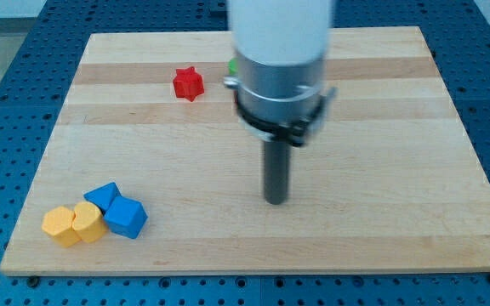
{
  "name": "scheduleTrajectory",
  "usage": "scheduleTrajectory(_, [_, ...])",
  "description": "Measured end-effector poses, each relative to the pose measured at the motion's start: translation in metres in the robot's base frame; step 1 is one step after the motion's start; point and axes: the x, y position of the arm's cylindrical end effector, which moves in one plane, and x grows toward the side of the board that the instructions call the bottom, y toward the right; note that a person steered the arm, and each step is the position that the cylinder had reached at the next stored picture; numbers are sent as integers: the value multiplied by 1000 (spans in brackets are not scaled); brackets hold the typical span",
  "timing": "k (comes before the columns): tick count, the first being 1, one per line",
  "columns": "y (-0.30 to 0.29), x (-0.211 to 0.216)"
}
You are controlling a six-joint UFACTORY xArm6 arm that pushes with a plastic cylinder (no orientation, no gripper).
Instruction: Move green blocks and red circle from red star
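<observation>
My tip (pixel 275 201) sits on the pale wooden desk (pixel 381 170) near the middle, well apart from every block. This tool is a plain dark rod, with nothing to spread or pinch. The small red star block (pixel 189 83) lies toward the view's top; just a green sliver (pixel 231 66) of a block peeks from behind the arm's grey collar to the star's right, shape unclear. No red circle shows, perhaps hidden behind the arm. Down at bottom left huddle two yellow blocks (pixel 74 224) and two blue blocks (pixel 116 210), touching. Best approach, I'd judge: slip between star and green, then push toward the view's right without nudging the star
</observation>
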Motion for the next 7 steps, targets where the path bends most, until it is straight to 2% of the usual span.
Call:
scheduleTrajectory(1, [39, -19])
scheduleTrajectory(2, [51, -51])
scheduleTrajectory(3, [19, -64])
scheduleTrajectory(5, [-61, -122])
scheduleTrajectory(6, [-72, -127])
scheduleTrajectory(7, [-61, -74])
